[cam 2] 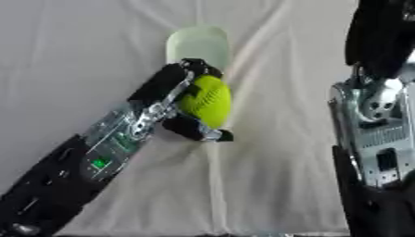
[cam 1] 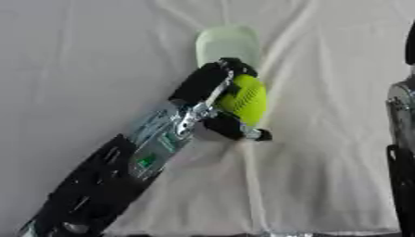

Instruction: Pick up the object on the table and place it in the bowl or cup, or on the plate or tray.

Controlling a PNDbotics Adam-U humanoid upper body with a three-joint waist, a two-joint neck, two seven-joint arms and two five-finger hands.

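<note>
The left robot hand has its fingers and thumb curled around a yellow-green ball with stitched seams, round and so without a long axis, held above the white-clothed table just before a pale green cup, while the right arm's hand is partly visible at the top right edge.

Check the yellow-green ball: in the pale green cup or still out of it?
Out. The ball is gripped in the left hand, just short of the cup.
</note>
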